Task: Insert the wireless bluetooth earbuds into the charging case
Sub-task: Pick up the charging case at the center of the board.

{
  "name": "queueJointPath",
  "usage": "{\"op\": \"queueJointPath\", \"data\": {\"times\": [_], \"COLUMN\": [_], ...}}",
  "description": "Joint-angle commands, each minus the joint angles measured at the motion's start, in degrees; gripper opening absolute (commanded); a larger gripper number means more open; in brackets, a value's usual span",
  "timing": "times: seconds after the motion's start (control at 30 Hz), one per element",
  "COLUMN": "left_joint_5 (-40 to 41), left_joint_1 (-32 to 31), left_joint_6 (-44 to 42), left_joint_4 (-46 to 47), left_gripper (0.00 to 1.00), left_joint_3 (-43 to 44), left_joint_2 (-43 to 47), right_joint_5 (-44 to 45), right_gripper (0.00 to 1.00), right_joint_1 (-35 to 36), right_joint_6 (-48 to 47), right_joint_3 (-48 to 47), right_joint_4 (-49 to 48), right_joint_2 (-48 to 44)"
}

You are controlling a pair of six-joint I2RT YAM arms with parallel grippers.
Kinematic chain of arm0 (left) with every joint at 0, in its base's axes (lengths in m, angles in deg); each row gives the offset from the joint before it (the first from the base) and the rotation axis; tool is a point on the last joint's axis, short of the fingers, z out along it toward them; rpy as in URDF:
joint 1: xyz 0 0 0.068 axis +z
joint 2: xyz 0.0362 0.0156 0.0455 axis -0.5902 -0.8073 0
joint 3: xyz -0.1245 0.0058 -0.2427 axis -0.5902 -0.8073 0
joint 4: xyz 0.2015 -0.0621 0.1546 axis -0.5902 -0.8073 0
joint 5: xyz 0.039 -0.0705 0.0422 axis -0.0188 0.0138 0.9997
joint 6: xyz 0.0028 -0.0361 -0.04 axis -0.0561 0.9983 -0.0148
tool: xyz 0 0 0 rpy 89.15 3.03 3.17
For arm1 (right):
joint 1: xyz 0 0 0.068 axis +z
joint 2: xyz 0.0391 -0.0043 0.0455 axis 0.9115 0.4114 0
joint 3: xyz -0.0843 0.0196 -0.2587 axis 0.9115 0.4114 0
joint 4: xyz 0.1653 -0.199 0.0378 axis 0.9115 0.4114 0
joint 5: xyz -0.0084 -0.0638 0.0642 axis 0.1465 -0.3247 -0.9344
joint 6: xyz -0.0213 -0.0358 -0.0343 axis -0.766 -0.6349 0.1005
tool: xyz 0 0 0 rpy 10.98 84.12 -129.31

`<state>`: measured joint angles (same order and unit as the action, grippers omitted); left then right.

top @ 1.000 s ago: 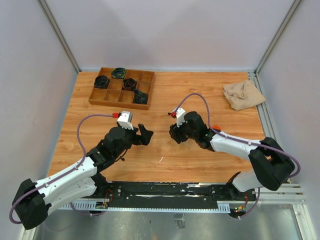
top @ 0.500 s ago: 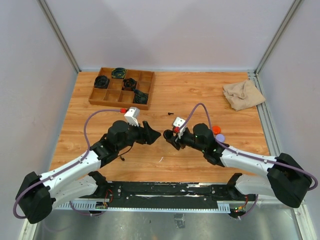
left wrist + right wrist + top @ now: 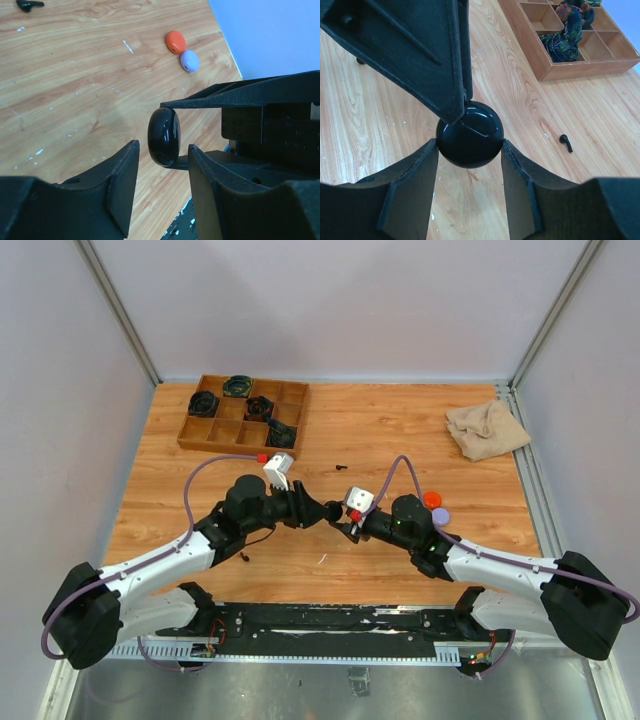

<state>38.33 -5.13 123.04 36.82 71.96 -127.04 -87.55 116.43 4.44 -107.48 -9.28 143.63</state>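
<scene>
My right gripper (image 3: 470, 144) is shut on a glossy black round charging case (image 3: 470, 135), held above the table by its sides. My left gripper (image 3: 162, 147) faces it, and the case (image 3: 163, 136) stands edge-on between the left fingertips with a narrow gap on each side. In the top view the left gripper (image 3: 325, 513) and the right gripper (image 3: 346, 524) meet tip to tip at mid-table. One black earbud (image 3: 342, 467) lies loose on the wood behind them and also shows as the earbud (image 3: 566, 142) in the right wrist view. The case's lid looks closed.
An orange rounded case (image 3: 432, 499) and a lavender one (image 3: 440, 514) lie side by side next to the right arm. A wooden compartment tray (image 3: 235, 448) holding dark items sits at the back left. A beige cloth (image 3: 487, 430) lies at the back right.
Both arms swung inward until their grippers met. The left jaws narrowed around the black case. The right arm's move uncovered the orange and lavender cases.
</scene>
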Motion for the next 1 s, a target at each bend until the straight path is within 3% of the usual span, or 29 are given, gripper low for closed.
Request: {"op": "queueJointPath", "data": {"times": [0.0,0.3,0.5,0.7,0.97], "left_joint_5": [-3.99,-6.39,-7.18,-7.28,-11.39], "left_joint_1": [0.52,0.61,0.61,0.63,0.61], "left_joint_6": [0.54,-0.02,-3.15,-9.63,-20.51], "left_joint_4": [4.39,6.27,6.20,4.90,4.17], "left_gripper": [0.46,0.30,0.15,0.11,0.09], "left_joint_3": [1.73,2.21,2.61,2.30,2.52], "left_joint_2": [-1.47,-4.20,-3.61,-0.40,3.50], "right_joint_5": [-1.67,-2.80,-2.68,-3.24,-18.14], "right_gripper": [0.32,0.33,0.43,0.61,0.71], "right_joint_1": [0.96,0.97,0.96,0.40,-8.21], "right_joint_6": [-2.00,-2.68,-2.56,-1.77,5.83], "right_joint_3": [1.04,1.19,1.24,-0.29,-2.27], "right_joint_4": [-3.71,-4.52,-3.44,2.79,7.02], "right_joint_2": [-1.09,-0.78,-1.50,-4.76,-8.73]}}
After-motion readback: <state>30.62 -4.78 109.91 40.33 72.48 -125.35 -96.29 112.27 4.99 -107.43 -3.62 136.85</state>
